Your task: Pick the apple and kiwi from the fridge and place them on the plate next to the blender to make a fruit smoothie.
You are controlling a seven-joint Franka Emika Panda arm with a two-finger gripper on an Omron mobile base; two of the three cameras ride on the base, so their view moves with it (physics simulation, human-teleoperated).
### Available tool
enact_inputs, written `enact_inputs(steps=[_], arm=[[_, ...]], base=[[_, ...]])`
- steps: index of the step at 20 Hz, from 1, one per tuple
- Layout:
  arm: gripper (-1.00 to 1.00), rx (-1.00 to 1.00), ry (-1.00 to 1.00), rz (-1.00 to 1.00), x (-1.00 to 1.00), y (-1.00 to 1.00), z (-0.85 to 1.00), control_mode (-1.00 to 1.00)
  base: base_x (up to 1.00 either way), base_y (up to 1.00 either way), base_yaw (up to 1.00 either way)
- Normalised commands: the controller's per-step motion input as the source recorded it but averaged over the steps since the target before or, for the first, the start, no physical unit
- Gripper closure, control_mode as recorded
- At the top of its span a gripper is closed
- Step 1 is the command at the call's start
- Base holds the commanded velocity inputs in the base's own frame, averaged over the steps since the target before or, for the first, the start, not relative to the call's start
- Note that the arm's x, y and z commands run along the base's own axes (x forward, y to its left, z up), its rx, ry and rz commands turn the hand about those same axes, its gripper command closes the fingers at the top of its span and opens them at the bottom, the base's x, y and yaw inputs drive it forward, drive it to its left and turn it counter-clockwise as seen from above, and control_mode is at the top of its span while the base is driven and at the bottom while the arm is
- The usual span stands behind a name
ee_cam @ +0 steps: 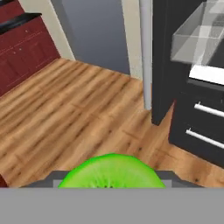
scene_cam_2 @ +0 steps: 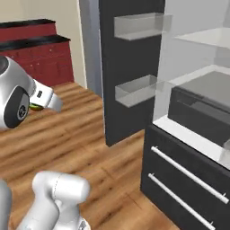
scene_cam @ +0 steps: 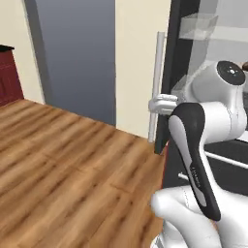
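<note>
— Hand view: where's the kiwi [ee_cam: 112, 171]?
— Pinched between the gripper's [ee_cam: 112, 184] fingers, green face up, above the wooden floor [ee_cam: 74, 113] beside the open fridge [ee_cam: 192, 100].

I read the kiwi [ee_cam: 112, 171] as bright green, the fridge [scene_cam_2: 130, 67] dark grey with pale interior, the floor [scene_cam: 68, 164] brown wood-grain planks, cabinets [ee_cam: 26, 48] dark red.
</note>
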Motion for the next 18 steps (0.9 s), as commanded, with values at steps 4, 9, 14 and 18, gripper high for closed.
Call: enact_inputs(steps=[4, 9, 14, 18], arm=[[1.00, 0.00, 0.00, 0.00, 0.00, 0.00, 0.00, 1.00], [1.00, 0.00, 0.00, 0.00, 0.00, 0.00, 0.00, 1.00], [1.00, 0.00, 0.00, 0.00, 0.00, 0.00, 0.00, 1.00], [1.00, 0.00, 0.00, 0.00, 0.00, 0.00, 0.00, 1.00]], base=[[-0.26, 0.36, 1.00], [-0.26, 0.57, 0.98], [0.09, 0.98, 0.67], [0.73, 1.00, 0.14]])
